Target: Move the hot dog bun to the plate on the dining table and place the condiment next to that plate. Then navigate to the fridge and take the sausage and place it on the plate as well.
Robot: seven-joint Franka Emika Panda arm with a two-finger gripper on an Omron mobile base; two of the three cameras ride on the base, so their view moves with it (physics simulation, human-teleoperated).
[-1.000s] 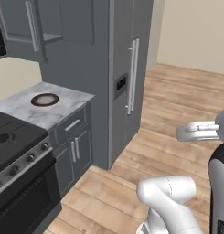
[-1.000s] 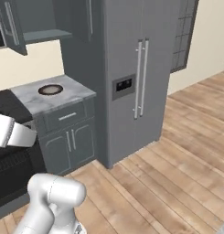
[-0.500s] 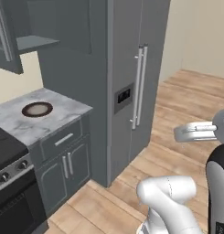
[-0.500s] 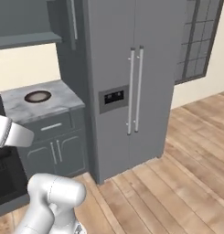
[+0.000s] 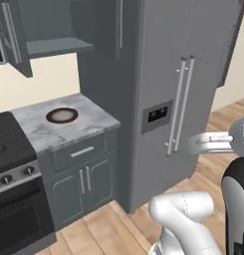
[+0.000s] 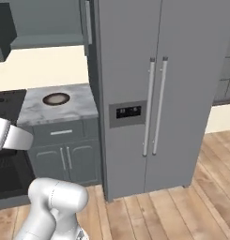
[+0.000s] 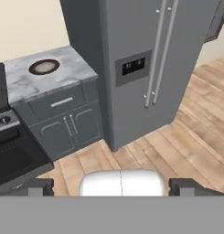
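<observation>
The grey double-door fridge (image 5: 168, 89) (image 6: 154, 93) (image 7: 145, 55) stands ahead with both doors shut, its two long vertical handles (image 6: 154, 108) side by side at the middle. A dispenser panel (image 7: 131, 67) sits on its left door. My gripper (image 7: 112, 186) is open, its fingertips (image 7: 40, 186) spread wide at the bottom of the hand view with nothing between them, well short of the fridge. The sausage, hot dog bun, condiment, plate and dining table are out of view.
Left of the fridge is a marble counter (image 5: 88, 122) (image 6: 69, 110) (image 7: 67, 77) bearing a round dark dish (image 5: 61, 115) (image 6: 56, 99) (image 7: 44, 66). A black stove (image 5: 9, 149) (image 7: 6, 121) adjoins it farther left. Wood floor (image 7: 177, 137) lies open before the fridge.
The whole picture has shifted: the base has moved and turned, so the fridge is nearer and further right and the stove has slid leftward. The gripper stays open.
</observation>
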